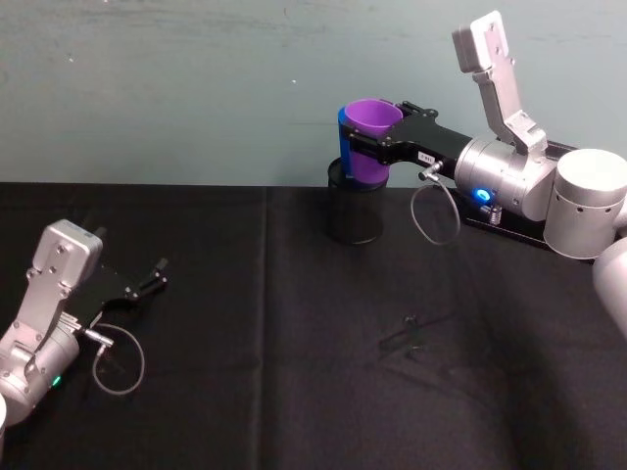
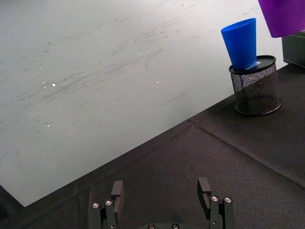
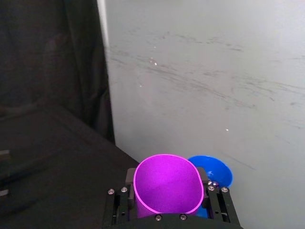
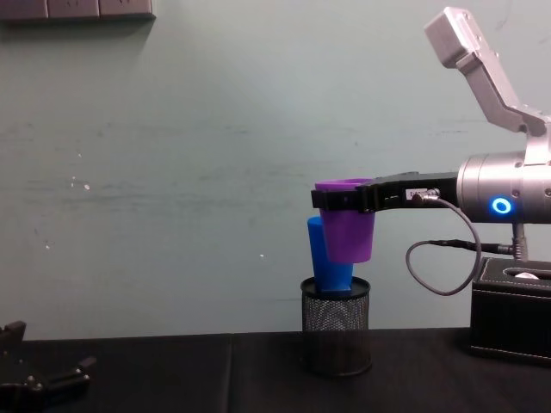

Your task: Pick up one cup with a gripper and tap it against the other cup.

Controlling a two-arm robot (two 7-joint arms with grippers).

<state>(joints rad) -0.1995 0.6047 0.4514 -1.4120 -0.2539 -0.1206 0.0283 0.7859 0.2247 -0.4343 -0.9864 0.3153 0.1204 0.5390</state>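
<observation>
surface: black-clothed table (image 1: 245, 392) | on it: mesh pen holder (image 1: 355, 220), black box (image 4: 510, 318)

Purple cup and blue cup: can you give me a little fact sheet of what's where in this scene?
Purple cup: in the air, clamped in the right gripper, mouth up
Blue cup: stands upright on the mesh pen holder
Contact between cups: close together; touching cannot be told
Left gripper: open, low at the robot's left, holding nothing
Table: black cloth
</observation>
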